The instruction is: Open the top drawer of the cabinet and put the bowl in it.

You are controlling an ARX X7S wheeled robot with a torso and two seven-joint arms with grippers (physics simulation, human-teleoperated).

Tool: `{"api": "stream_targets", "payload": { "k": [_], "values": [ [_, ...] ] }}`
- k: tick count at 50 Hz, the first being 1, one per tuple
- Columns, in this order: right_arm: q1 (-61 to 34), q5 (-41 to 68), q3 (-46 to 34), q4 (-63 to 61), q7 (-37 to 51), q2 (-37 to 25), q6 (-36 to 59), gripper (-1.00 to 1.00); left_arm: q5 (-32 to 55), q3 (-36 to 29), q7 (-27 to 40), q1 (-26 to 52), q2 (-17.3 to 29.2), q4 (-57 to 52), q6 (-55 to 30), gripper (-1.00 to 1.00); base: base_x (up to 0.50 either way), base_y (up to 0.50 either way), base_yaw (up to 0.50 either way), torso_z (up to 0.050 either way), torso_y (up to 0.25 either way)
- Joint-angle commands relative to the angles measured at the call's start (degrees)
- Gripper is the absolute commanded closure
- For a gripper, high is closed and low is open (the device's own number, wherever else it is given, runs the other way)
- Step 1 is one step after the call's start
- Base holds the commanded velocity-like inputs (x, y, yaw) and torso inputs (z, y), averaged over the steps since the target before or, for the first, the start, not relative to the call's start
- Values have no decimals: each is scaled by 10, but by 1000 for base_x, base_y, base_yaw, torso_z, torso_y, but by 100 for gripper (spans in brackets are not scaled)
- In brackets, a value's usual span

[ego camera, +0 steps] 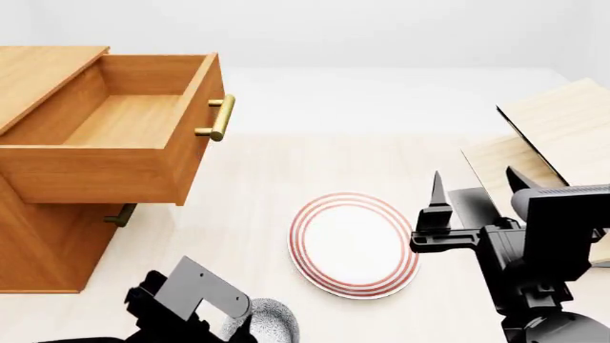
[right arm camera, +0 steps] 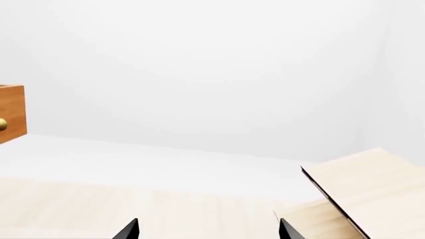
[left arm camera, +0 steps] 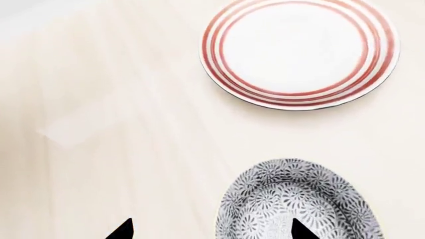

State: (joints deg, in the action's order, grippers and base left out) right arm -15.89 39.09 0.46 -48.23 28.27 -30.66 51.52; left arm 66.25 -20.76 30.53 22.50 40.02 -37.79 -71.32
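The cabinet [ego camera: 48, 243] stands at the left of the head view, its top drawer [ego camera: 124, 121] pulled out and empty, brass handle [ego camera: 219, 118] facing right. The speckled bowl [left arm camera: 299, 201] sits on the pale table near me; in the head view my left arm partly hides the bowl [ego camera: 271, 325]. My left gripper [left arm camera: 212, 230] is open just above it, one fingertip [left arm camera: 302, 230] over the bowl's inside and the other outside over the table. My right gripper [ego camera: 473, 179] is open and empty, raised to the right of the plate. A corner of the drawer [right arm camera: 12, 112] shows in the right wrist view.
A flat white plate with red rings [ego camera: 355, 244] lies on the table between the bowl and my right arm. A pale tilted wooden rack [ego camera: 553, 128] stands at the far right. A lower drawer handle [ego camera: 121, 214] shows under the open drawer.
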Motion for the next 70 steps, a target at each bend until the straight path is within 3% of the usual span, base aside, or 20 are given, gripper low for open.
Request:
{"api": "stream_targets", "payload": {
  "k": [1,34,42,70],
  "values": [
    [0,-11,10,6,-16,10,-5,-100,-19,3,-15,1,-16,36,10,-100,0,0,0,0,0],
    [4,-23,-6,28,-19,9,-26,-100,-40,-52,-35,62,-43,153,-20,-100,0,0,0,0,0],
    [11,-36,-15,48,-26,11,-44,-100,-77,-101,-64,103,-63,209,-19,-100,0,0,0,0,0],
    [12,-39,-22,59,-27,11,-54,-100,-99,-141,-87,108,-78,247,-2,-100,0,0,0,0,0]
  ]
}}
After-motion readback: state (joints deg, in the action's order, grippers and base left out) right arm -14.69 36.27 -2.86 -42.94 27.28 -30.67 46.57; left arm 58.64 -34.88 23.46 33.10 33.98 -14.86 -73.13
